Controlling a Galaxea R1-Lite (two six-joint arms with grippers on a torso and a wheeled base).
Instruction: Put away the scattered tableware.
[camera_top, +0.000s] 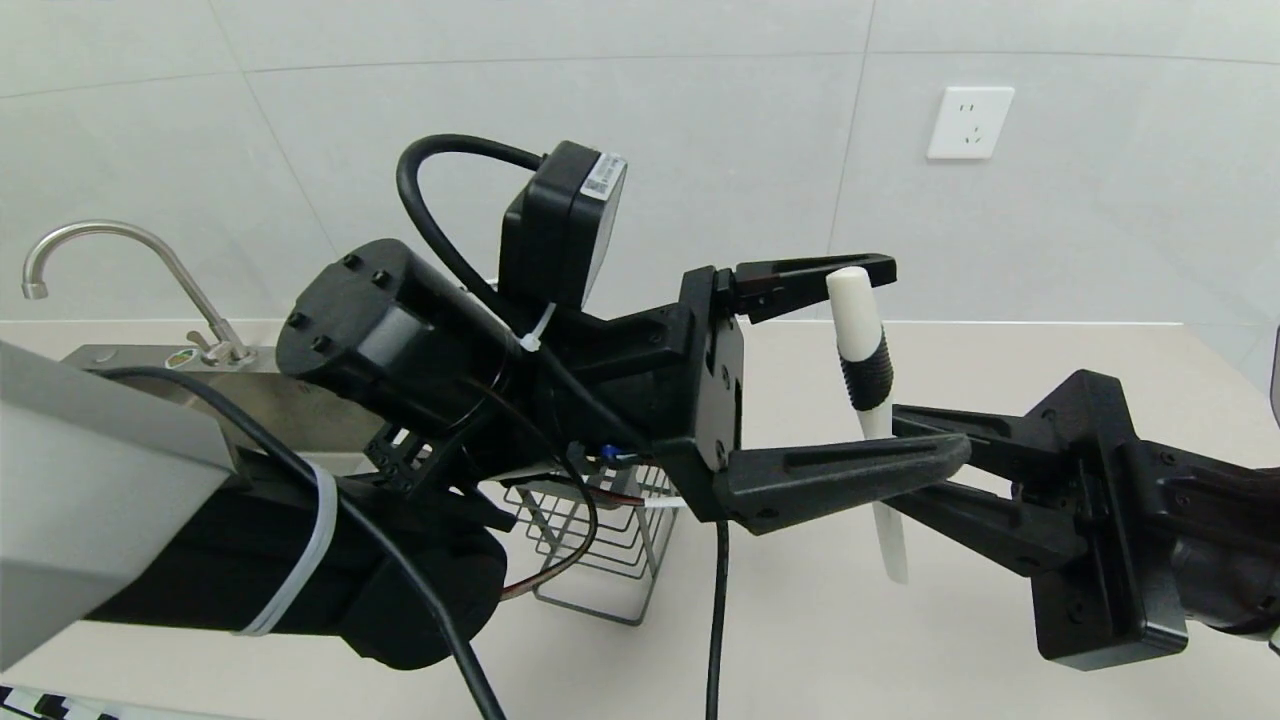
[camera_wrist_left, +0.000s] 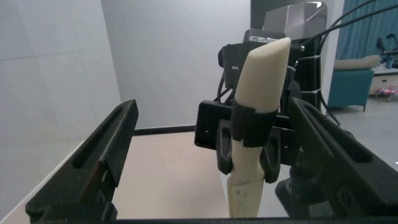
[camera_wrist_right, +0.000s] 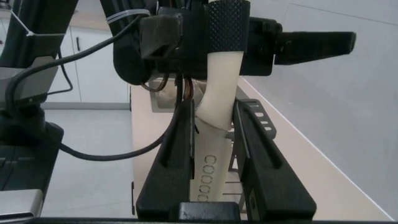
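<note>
1. The white utensil (camera_top: 858, 320) with a black grip band stands nearly upright above the counter (camera_top: 850, 650).
2. The right gripper (camera_wrist_right: 214, 127) clamps it below the band.
3. The left gripper (camera_top: 925, 360) is spread wide, one finger on each side of the handle.
4. A wire rack (camera_top: 600, 560) stands left of them, with the faucet (camera_top: 110, 250) at far left.

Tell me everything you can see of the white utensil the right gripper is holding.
The white utensil is slim and plastic-looking: rounded white handle end, black textured grip band, flat pale blade. It stands nearly upright, handle up. The right gripper clamps it just below the band; the left gripper is open around it, apparently without touching.
</note>
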